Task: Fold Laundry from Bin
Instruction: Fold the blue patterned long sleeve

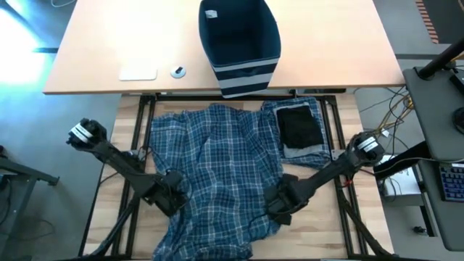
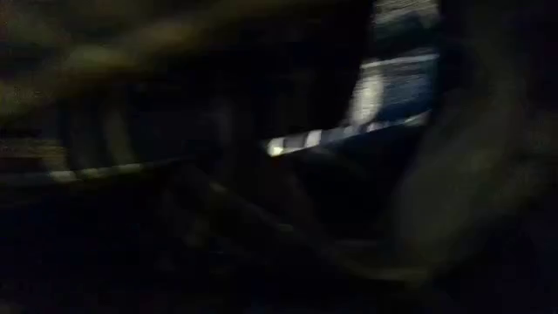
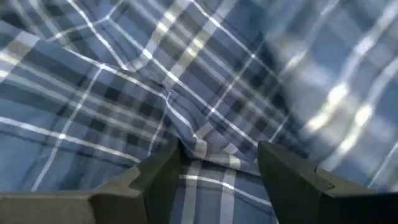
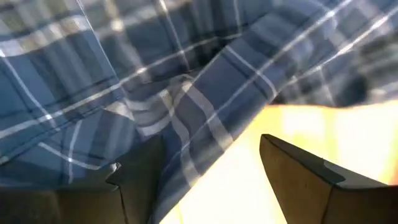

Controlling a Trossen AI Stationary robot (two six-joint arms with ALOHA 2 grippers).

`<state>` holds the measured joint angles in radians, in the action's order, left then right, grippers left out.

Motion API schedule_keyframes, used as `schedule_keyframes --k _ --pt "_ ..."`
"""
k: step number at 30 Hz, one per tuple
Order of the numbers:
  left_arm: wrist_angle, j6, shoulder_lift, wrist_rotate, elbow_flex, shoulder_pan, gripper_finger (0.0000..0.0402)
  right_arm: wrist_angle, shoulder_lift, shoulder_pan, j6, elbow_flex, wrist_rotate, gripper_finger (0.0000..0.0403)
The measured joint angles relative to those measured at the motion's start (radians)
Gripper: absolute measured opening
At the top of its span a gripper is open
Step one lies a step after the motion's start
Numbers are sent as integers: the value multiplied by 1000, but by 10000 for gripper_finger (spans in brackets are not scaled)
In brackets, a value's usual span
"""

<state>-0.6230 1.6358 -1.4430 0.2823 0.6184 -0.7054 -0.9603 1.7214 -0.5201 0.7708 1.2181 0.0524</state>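
Observation:
A large blue-and-white plaid garment (image 1: 217, 159) lies spread and rumpled over the wooden table (image 1: 348, 232). At the right, a small black piece (image 1: 299, 127) lies on a folded plaid piece (image 1: 310, 154). The navy bin (image 1: 239, 36) stands on the tan desk beyond, its striped wall at the near edge. My left gripper (image 1: 172, 196) (image 3: 217, 155) is open, pointing down over the garment's near left part, a raised wrinkle (image 3: 205, 140) between its fingers. My right gripper (image 1: 279, 205) (image 4: 211, 149) is open over the garment's near right edge (image 4: 205, 124), with bare table beside it. The low view is dark and blurred. My left gripper's open fingers (image 3: 161, 177) stand on either side of the wrinkle from above; whether they touch the cloth I cannot tell. My right gripper's open fingers (image 4: 140, 177) stand on either side of the plaid edge from above; whether they touch it I cannot tell.
A flat white pad (image 1: 138, 72) and a small round thing (image 1: 178, 71) lie on the tan desk (image 1: 109, 43) left of the bin. Cables and a keyboard (image 1: 449, 181) sit off the table's right side. Bare wood shows at the table's near right.

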Motion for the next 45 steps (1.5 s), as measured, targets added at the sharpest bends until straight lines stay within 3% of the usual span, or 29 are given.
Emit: schedule_keyframes --k 2,7,9,12,15,19,22,26,29,34,41,45 --pt "-49 -5 -7 -79 -1 -20 200 -94 -42 -2 -11 54 20 261" --pt "-315 52 77 -270 21 -46 200 -167 -199 113 -112 131 234 260" --pt "-413 100 149 -255 49 -30 200 -132 -261 222 -185 116 297 260" --pt "-420 168 245 -71 86 6 200 66 -331 436 -361 49 311 260" --pt "-356 187 321 140 122 67 200 320 -340 625 -490 -34 252 260" --pt "-241 158 362 284 105 198 199 577 -253 781 -494 -96 101 260" --pt "-80 36 355 272 41 332 195 656 -140 814 -444 -86 64 260" --pt "196 -134 318 223 -63 499 190 579 5 816 -315 10 68 260" --pt "281 -187 275 212 -130 602 190 493 85 830 -227 69 125 252" --pt "301 -188 184 202 -218 701 189 455 182 854 -179 132 129 192" --pt "321 -206 114 240 -247 718 189 390 213 854 -194 233 124 26" --pt "313 -238 108 244 -247 744 189 225 155 854 -227 338 131 10"
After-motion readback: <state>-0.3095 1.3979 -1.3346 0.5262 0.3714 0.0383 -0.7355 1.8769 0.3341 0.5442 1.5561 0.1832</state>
